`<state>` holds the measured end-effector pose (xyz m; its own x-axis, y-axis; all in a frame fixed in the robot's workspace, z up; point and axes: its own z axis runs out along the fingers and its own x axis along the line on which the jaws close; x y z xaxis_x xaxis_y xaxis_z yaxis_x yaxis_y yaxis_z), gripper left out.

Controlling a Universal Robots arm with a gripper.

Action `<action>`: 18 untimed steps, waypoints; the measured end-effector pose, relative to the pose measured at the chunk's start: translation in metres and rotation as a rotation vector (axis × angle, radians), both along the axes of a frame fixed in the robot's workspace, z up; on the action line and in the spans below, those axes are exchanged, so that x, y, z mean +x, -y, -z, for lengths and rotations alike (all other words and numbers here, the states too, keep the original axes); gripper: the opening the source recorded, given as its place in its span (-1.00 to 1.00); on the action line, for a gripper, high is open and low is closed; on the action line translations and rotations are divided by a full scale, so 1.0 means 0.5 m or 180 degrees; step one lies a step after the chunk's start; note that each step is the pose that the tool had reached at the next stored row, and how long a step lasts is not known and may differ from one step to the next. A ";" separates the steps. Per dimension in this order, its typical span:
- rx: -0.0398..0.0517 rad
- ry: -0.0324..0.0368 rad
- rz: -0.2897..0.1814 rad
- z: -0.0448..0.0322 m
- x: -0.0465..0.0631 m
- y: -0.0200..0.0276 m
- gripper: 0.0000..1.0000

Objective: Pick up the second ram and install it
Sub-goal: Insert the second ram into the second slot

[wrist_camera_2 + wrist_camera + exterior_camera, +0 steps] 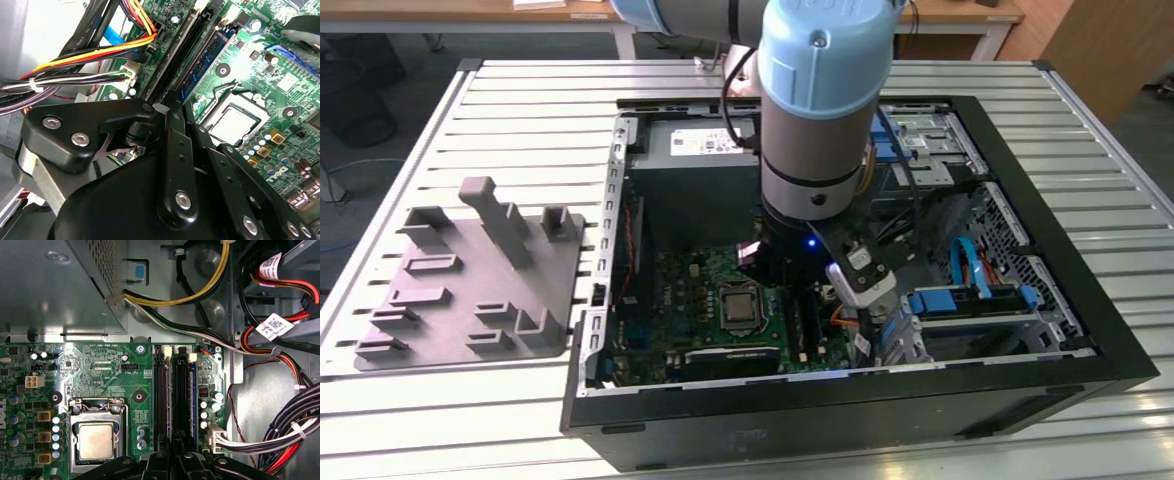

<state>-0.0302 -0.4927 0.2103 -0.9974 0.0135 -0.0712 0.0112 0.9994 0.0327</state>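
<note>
- The gripper hangs low inside the open computer case, over the motherboard's memory slots
- The second ram stands on edge in a slot, its long axis along the slots
- Whether the fingers pinch it, I cannot tell

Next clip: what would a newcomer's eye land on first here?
The pale blue robot arm plunging into the open computer case on the slatted table. Its black claw sits right over the long memory slots beside the bare processor, and a grey holder block lies at the exterior view's left.
</note>
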 end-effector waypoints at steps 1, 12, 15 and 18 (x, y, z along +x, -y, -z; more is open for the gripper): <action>0.0000 0.0000 0.0000 0.001 0.000 -0.0001 -0.73; -0.0002 -0.0001 0.0000 0.013 0.001 0.0001 -0.73; 0.0000 0.0000 0.0000 0.014 0.001 -0.0001 -0.73; 0.0006 0.0002 0.0000 0.015 0.001 -0.0006 -0.71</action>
<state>-0.0296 -0.4924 0.2026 -0.9973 0.0136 -0.0717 0.0111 0.9993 0.0348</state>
